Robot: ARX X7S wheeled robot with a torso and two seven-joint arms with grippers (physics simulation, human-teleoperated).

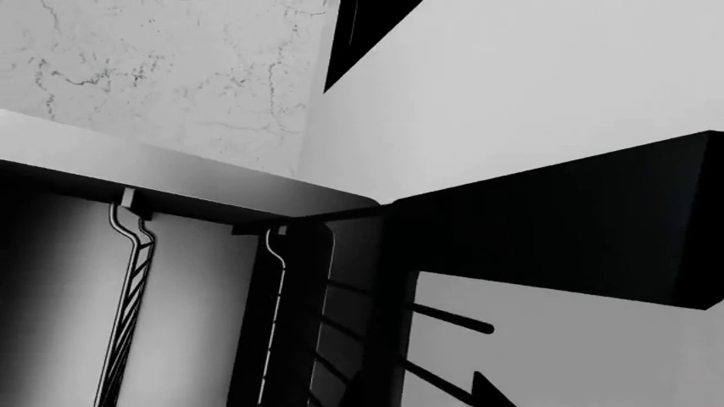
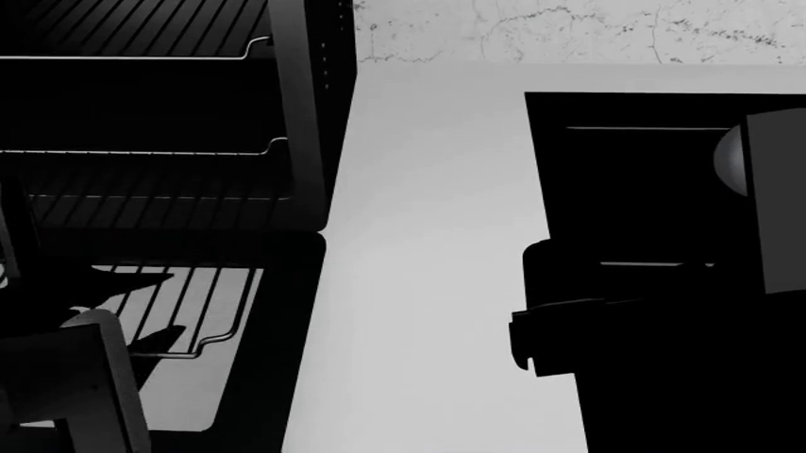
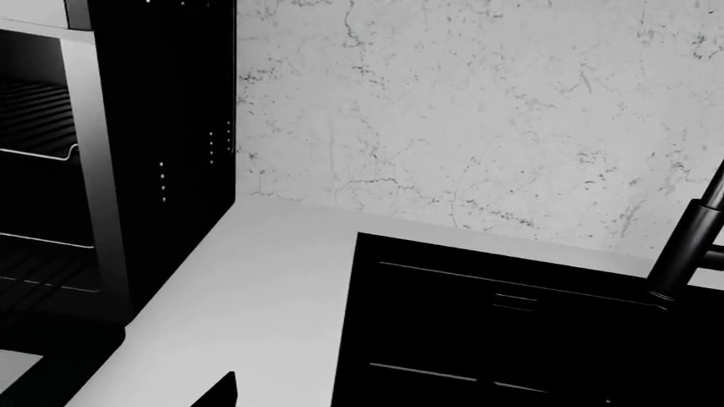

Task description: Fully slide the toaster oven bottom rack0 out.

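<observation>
The toaster oven point(image 2: 296, 113) stands at the far left with its door point(image 2: 271, 377) folded down flat. The bottom rack0 point(image 2: 202, 302) is slid out over the door, its front rim around the door's middle. The upper racks point(image 2: 189, 52) stay inside. My left gripper point(image 2: 123, 323) hovers over the rack's left part, its two dark fingertips point(image 2: 158, 336) spread apart and closed on nothing. In the left wrist view the oven cavity point(image 1: 192, 280) and rack rims point(image 1: 130, 254) show, with one fingertip point(image 1: 489, 392). My right arm point(image 2: 554, 330) hangs over the cooktop; one fingertip point(image 3: 223, 392) shows far off-centre.
A flat black cooktop panel point(image 2: 629, 170) is set in the white counter point(image 2: 428, 236) at the right, also in the right wrist view point(image 3: 509, 322). A marble wall point(image 3: 453, 110) runs behind. A black tap point(image 3: 696, 246) stands at the far right.
</observation>
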